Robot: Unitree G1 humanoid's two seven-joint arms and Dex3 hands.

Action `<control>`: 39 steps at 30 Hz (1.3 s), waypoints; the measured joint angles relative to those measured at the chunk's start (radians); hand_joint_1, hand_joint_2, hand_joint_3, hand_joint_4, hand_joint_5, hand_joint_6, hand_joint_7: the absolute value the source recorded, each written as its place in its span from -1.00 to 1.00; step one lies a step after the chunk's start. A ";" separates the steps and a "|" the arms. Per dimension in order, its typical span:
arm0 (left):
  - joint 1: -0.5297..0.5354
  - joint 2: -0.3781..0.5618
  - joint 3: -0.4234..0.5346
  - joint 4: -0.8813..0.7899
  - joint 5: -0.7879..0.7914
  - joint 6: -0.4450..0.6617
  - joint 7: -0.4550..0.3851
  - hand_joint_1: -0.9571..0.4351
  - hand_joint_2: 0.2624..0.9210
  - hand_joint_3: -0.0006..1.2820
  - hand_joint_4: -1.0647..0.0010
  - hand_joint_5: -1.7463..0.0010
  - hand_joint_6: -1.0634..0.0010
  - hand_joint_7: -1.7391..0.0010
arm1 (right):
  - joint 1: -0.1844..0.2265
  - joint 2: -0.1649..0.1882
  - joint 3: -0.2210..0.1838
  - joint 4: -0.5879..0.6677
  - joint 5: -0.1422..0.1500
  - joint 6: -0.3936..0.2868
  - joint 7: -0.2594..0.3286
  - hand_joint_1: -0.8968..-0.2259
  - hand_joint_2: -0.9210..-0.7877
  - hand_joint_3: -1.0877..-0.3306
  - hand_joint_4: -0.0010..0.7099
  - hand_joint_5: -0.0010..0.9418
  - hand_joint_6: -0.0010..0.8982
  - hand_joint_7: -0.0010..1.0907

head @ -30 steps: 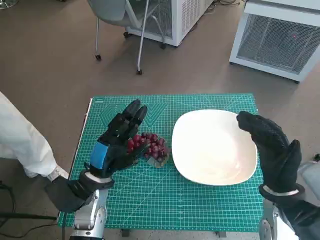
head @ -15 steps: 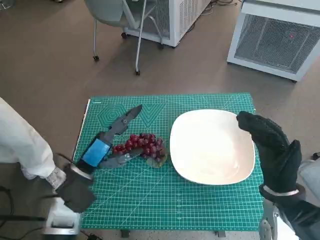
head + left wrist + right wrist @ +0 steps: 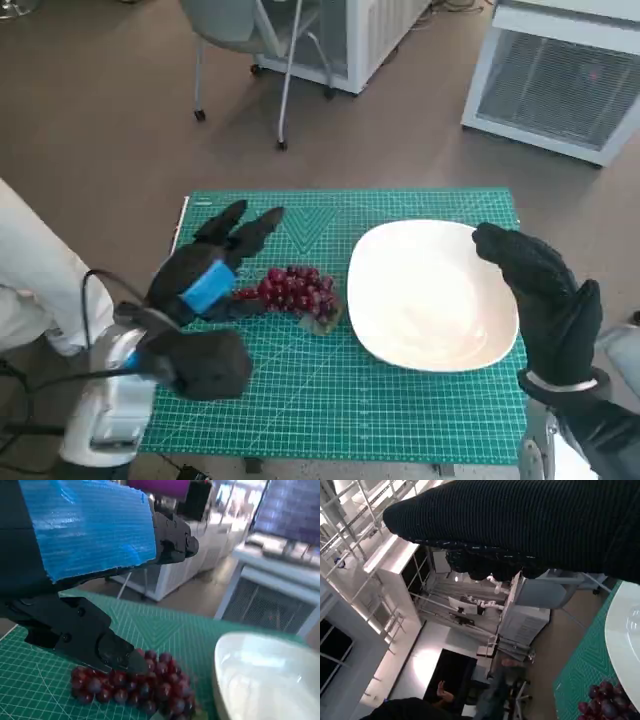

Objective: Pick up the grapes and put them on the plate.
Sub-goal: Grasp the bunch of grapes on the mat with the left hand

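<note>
A bunch of dark red grapes (image 3: 296, 292) lies on the green cutting mat, just left of the white plate (image 3: 432, 296). My left hand (image 3: 213, 272) sits beside the bunch on its left, with fingers (image 3: 262, 226) spread and raised toward the mat's far edge. In the left wrist view a black finger (image 3: 95, 641) touches the top of the grapes (image 3: 145, 686) while the others stand apart above; nothing is held. The plate (image 3: 265, 675) is empty. My right hand (image 3: 543, 290) stands upright at the plate's right rim, holding nothing. The right wrist view shows the grapes (image 3: 603, 703) and the plate's rim (image 3: 626, 625).
The green cutting mat (image 3: 340, 400) covers the small table. A person's white trouser legs are at the left edge. A chair (image 3: 262, 40) and white units (image 3: 560, 80) stand on the floor beyond the table. A cable (image 3: 92, 290) loops by my left forearm.
My left hand has slid back to the left off the grapes, and its forearm has swung out to the lower left. The bunch, plate and right hand have stayed put.
</note>
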State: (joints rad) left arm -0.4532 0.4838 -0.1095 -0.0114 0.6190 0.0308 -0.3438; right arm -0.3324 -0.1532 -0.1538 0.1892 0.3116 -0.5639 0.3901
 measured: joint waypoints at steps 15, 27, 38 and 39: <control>-0.122 -0.035 -0.130 0.194 0.055 0.068 0.023 -0.04 0.43 -1.00 0.91 0.99 0.57 0.99 | 0.002 -0.001 -0.004 -0.001 0.000 0.000 0.000 0.25 -1.00 0.39 0.39 -0.99 -0.73 0.24; -0.207 -0.063 -0.190 0.328 0.064 0.090 0.027 0.00 0.44 -1.00 0.91 1.00 0.57 0.99 | 0.005 -0.002 -0.006 -0.001 0.000 -0.002 0.000 0.26 -1.00 0.39 0.39 -0.99 -0.73 0.24; -0.432 -0.181 -0.308 0.767 0.085 0.146 0.008 0.03 0.45 -1.00 0.93 1.00 0.58 1.00 | 0.006 -0.001 -0.004 0.001 0.000 -0.002 0.000 0.27 -1.00 0.39 0.39 -0.99 -0.72 0.24; -0.451 -0.193 -0.317 0.806 0.085 0.145 0.008 0.03 0.45 -1.00 0.93 1.00 0.58 1.00 | 0.006 -0.001 -0.005 0.001 0.000 -0.001 0.000 0.27 -1.00 0.39 0.39 -0.99 -0.72 0.24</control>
State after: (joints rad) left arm -0.9042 0.2910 -0.4260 0.7946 0.7035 0.1761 -0.3360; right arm -0.3267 -0.1541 -0.1584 0.1904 0.3119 -0.5654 0.3899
